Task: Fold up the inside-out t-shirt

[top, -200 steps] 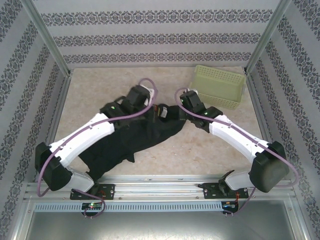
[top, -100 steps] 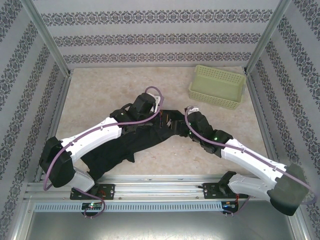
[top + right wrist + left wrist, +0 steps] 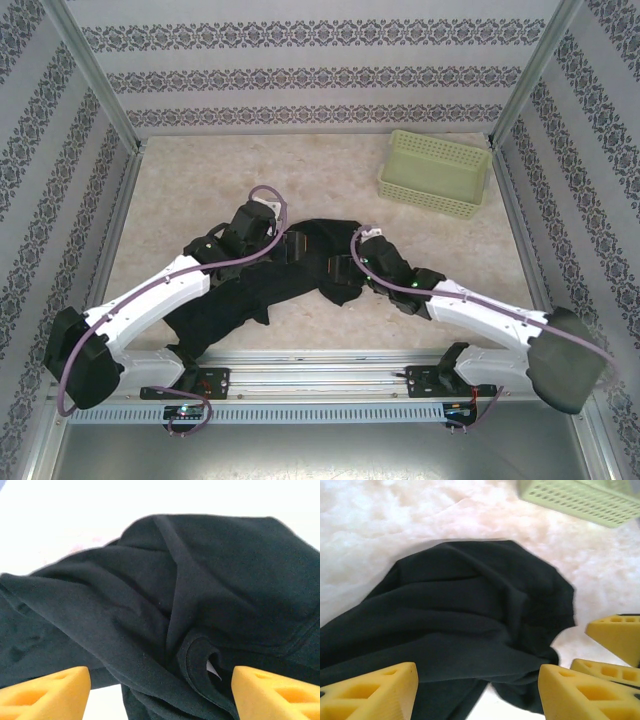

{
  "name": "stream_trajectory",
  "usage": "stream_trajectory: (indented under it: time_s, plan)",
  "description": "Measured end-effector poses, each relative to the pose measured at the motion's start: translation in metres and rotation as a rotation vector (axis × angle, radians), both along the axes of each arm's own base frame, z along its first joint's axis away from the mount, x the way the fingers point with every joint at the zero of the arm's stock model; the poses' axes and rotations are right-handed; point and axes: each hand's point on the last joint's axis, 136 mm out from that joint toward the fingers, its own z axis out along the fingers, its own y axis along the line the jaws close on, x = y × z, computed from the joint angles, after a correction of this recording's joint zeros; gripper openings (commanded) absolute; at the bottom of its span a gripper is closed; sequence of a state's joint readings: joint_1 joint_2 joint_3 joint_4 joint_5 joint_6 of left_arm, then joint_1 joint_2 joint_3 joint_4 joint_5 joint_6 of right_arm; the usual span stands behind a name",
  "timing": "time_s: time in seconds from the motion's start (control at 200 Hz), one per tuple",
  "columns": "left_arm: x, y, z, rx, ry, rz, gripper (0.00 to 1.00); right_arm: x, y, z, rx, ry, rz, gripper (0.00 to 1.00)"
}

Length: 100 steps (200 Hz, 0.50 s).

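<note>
t-shirt [image 3: 200,580] crumpled | white tag [image 3: 212,668], probably | fingers [image 3: 45,692] spread

The t-shirt [image 3: 470,625] is showing as soft, matt black cloth creasing between the jaws. Beyond them, the basket [image 3: 580,500] is looking like perforated plastic and the desk [image 3: 375,525] smooth and pale.

Top view high, looking down; wrist views close; all share t-shirt [image 3: 270,285].

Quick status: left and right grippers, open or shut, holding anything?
Left gripper: open over the shirt, holding nothing.
Right gripper: open over the shirt, holding nothing.
</note>
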<state>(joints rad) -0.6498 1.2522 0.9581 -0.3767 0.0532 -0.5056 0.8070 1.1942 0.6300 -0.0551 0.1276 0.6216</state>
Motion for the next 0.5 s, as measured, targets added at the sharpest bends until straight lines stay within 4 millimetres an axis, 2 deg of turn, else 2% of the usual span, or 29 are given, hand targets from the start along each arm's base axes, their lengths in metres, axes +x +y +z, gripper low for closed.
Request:
stream_trajectory:
  time_s: [0.135,0.27,0.37,0.5]
  plan:
    - [-0.009,0.019,-0.039,0.113,0.073,0.028,0.67,-0.008,0.026,-0.013,-0.079,0.005,0.074,0.77]
    - [-0.024,0.041,-0.072,0.201,0.144,0.061,0.64,-0.018,0.055,-0.02,-0.15,-0.015,0.163,0.73]
    - [-0.027,0.056,-0.082,0.218,0.163,0.1,0.63,-0.026,0.074,-0.028,-0.203,-0.03,0.229,0.65]
    - [-0.028,0.075,-0.087,0.19,0.171,0.149,0.57,-0.033,0.098,-0.036,-0.249,-0.035,0.298,0.62]
